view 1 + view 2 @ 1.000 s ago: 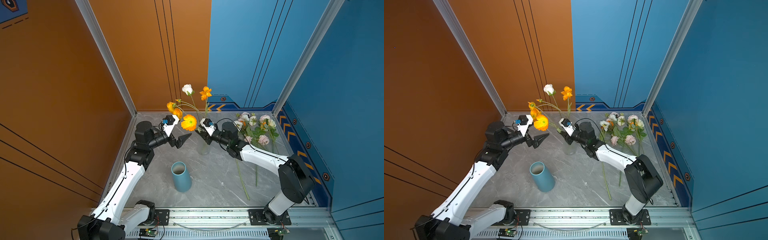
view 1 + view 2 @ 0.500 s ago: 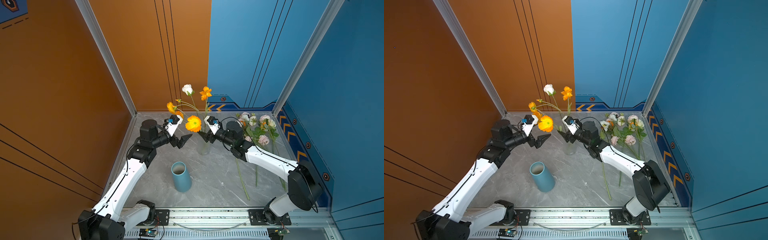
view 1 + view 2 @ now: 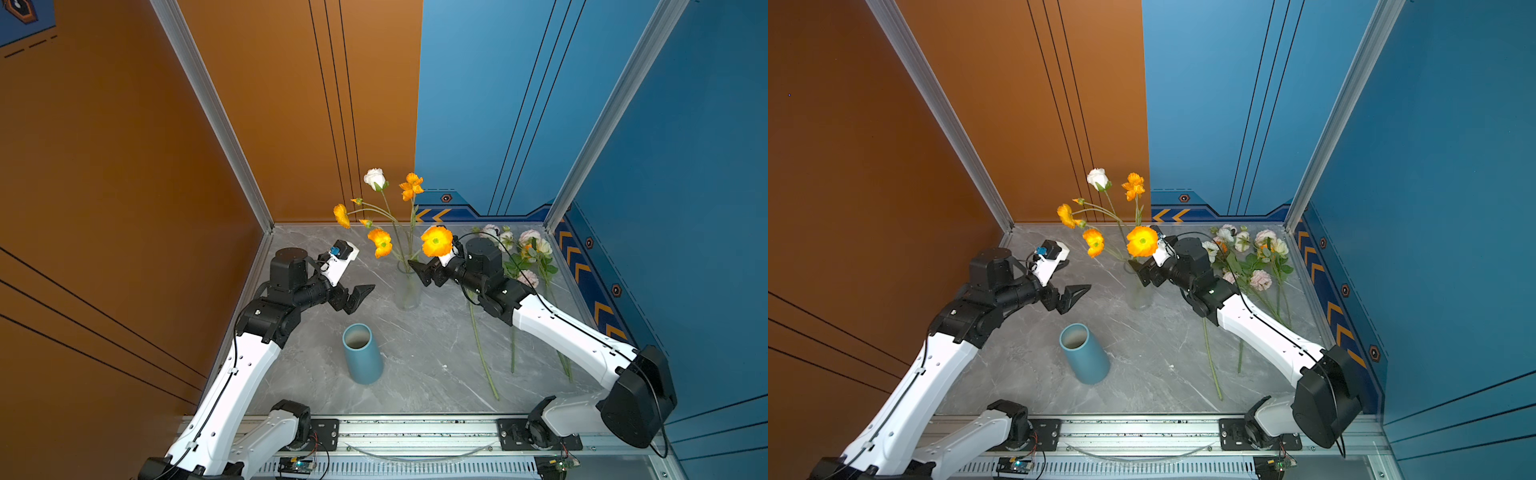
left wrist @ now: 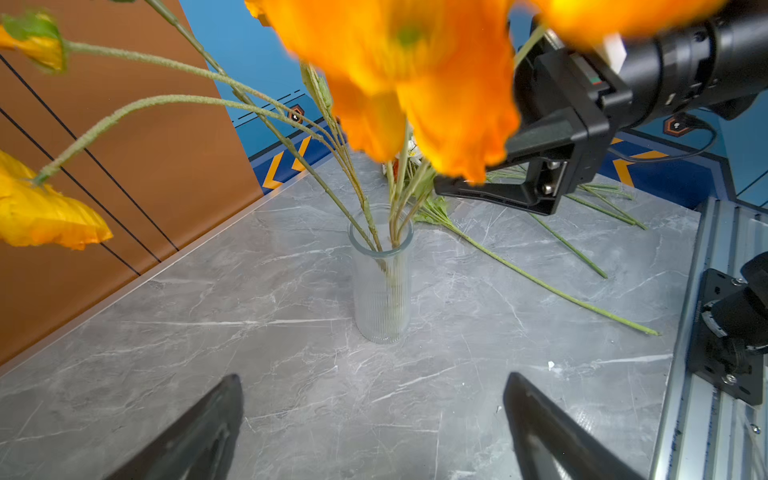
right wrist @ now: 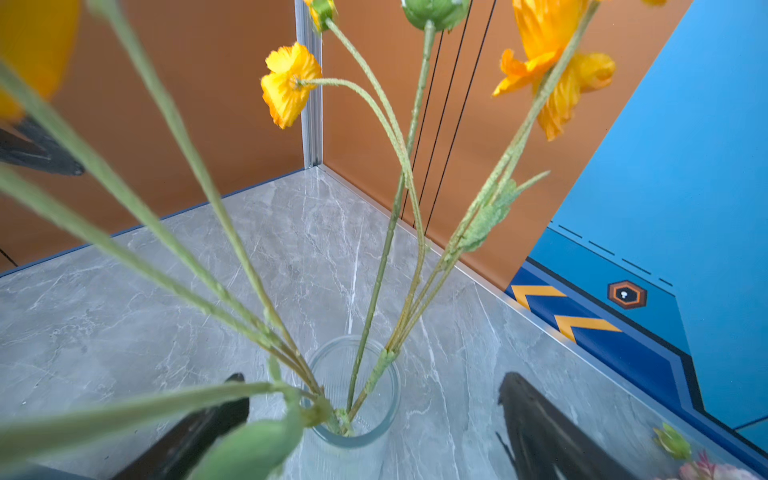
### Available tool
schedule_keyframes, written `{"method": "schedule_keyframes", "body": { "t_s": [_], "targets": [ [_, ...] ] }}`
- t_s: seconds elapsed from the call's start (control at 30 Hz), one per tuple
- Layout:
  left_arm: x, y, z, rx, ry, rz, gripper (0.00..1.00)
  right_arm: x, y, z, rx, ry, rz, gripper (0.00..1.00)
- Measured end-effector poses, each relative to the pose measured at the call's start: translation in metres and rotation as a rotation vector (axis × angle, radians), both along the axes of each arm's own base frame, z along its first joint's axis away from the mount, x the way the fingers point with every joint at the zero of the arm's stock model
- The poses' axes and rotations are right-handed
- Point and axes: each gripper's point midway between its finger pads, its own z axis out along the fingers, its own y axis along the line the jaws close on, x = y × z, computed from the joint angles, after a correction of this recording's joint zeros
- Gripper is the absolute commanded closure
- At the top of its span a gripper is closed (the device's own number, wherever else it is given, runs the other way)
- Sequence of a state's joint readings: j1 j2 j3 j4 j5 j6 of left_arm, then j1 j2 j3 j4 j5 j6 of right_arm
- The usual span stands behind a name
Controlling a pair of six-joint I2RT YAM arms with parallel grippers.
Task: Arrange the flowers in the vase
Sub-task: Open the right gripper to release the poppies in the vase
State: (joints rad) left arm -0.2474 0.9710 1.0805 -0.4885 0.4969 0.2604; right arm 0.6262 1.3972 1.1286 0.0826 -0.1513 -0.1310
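Toward twelve o'clock on the grey marble counter point(image 3: 432, 357), a clear ribbed glass vase point(image 3: 409, 293) holds orange and white flowers point(image 3: 380, 242), pale pink flowers point(image 3: 528, 277) lying at three o'clock; left fingers point(image 3: 362, 290) and right fingers point(image 3: 417, 268) gape empty, the right near enough that they could snag stems and topple it.

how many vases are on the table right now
2. A clear glass vase stands toward the back, holding flowers. A blue vase stands nearer the front and left of it, with no flowers in it. No other vase seems hidden.
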Motion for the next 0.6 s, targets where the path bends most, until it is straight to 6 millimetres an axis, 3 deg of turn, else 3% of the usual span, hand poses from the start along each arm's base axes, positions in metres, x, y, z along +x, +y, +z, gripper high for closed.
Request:
{"method": "schedule_keyframes", "body": {
  "t_s": [0.27, 0.47, 0.6],
  "targets": [
    [-0.020, 0.005, 0.011, -0.035, 0.025, 0.019, 0.02, 0.023, 0.021, 0.015, 0.013, 0.066, -0.005, 0.01],
    [-0.035, 0.007, 0.030, -0.060, 0.008, 0.018, 0.02, 0.019, 0.020, 0.002, -0.008, 0.128, -0.012, 0.00],
    [-0.035, 0.006, 0.031, -0.058, 0.018, 0.010, 0.02, 0.009, 0.015, -0.009, -0.032, 0.166, 0.000, 0.00]
  ]
}}
